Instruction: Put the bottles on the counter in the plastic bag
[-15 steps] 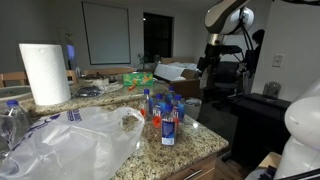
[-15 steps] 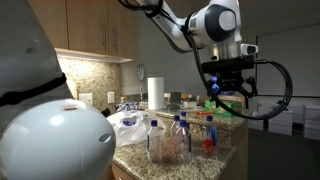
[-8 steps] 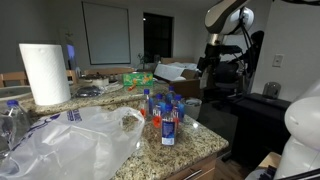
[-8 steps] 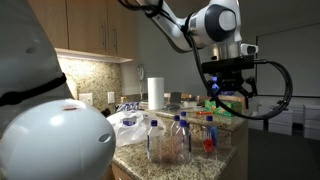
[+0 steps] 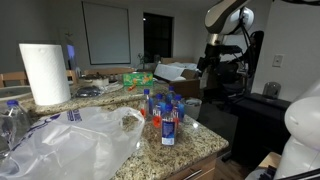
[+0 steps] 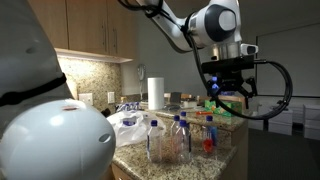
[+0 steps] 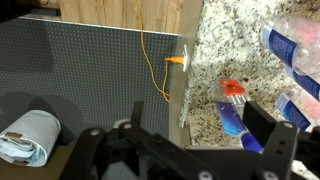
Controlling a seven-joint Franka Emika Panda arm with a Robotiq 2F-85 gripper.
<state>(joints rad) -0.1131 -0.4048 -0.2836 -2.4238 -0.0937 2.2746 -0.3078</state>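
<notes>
Nearest in an exterior view: one plastic bag (image 5: 70, 145), crumpled and slack across the speckled tabletop (image 5: 203, 147), blue lettering on it. It lies just beside the bottles, likely so each transfer is short. No bottle seen inside it; task looks not yet started.

Next, the bottles (image 5: 165, 112): small, clear, blue labels, blue caps, upright and bunched near the tabletop corner. Bunching probably keeps them in reach, but makes single picks tight. At least five are visible. They overlap, so I cannot tell the exact count. Wrist view catches four of them in part, one with a red-orange print.

At the left edge stands one larger water bottle (image 5: 10, 122), not part of the set. Behind it is one paper towel roll (image 5: 45, 73), upright.

Farthest: one hand (image 6: 225, 93), fingers spread apart, holding nothing. It hangs high, well apart from the bottles. Wrist view shows it over the tabletop's rounded edge, with floor and one orange cable (image 7: 150, 60) below. This is probably a start pose before reaching in.
</notes>
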